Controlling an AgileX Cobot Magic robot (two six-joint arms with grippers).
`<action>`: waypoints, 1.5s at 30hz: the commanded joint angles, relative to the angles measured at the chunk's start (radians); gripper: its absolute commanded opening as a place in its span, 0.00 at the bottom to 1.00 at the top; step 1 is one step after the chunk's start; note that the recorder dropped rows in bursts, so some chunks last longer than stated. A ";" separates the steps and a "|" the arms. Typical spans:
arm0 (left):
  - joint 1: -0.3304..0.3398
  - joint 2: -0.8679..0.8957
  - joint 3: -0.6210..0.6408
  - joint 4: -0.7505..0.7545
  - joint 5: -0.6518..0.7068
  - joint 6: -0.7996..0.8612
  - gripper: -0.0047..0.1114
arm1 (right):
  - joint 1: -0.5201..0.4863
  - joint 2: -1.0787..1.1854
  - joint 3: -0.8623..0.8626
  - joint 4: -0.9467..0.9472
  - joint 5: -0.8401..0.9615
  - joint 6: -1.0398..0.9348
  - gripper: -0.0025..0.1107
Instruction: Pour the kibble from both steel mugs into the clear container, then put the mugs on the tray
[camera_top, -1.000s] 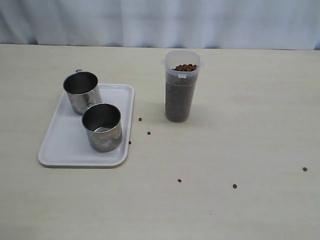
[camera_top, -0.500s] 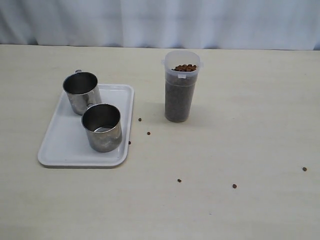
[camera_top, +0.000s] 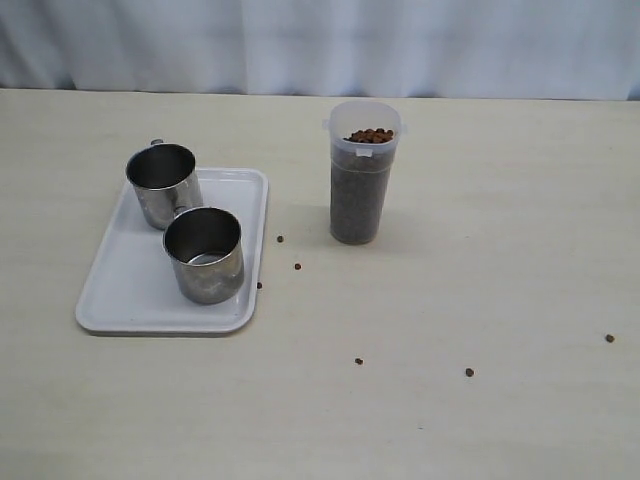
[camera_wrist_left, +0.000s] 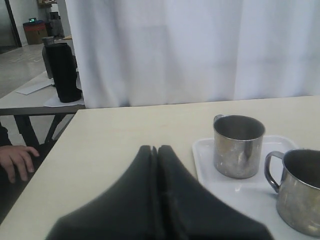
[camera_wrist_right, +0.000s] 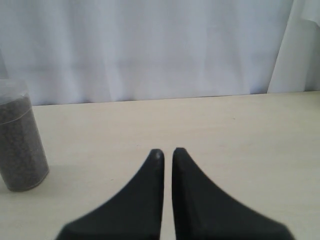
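Exterior view: we see a pale tabletop (camera_top: 480, 280) running back to a white curtain (camera_top: 320, 45), with neither arm in this picture. The white tray (camera_top: 130, 300) lies on the left of the tabletop, flat.

From the wrist views we find the left gripper (camera_wrist_left: 154, 148) high over the tabletop beside the tray, its jaws pressed together and holding nothing. The right gripper (camera_wrist_right: 167, 151) hangs over bare tabletop, with the container off to one side. Its jaws are drawn together too, with only a thin slit between the tips and nothing in them.

The clear container (camera_top: 360, 190) stands upright on the tabletop to the right of the tray, apart from it, and holds kibble (camera_top: 370, 135) almost up to its rim.

Both steel mugs stand upright on the tray, close to each other: the rear mug (camera_top: 163, 185) at the far end, the front mug (camera_top: 205, 255) nearer the middle, its bare bottom showing.

Stray pellets (camera_top: 297, 266) lie loose on the tabletop — three between tray and container, three more scattered nearer the camera and to the right.
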 joint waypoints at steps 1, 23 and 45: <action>-0.008 -0.002 0.003 -0.003 -0.011 -0.001 0.04 | -0.007 -0.002 0.003 0.000 0.007 -0.006 0.06; -0.008 -0.002 0.003 -0.003 -0.011 -0.001 0.04 | 0.005 -0.002 0.003 -0.007 0.007 -0.006 0.06; -0.008 -0.002 0.003 -0.003 -0.012 -0.001 0.04 | 0.005 -0.002 0.003 -0.007 0.007 -0.006 0.06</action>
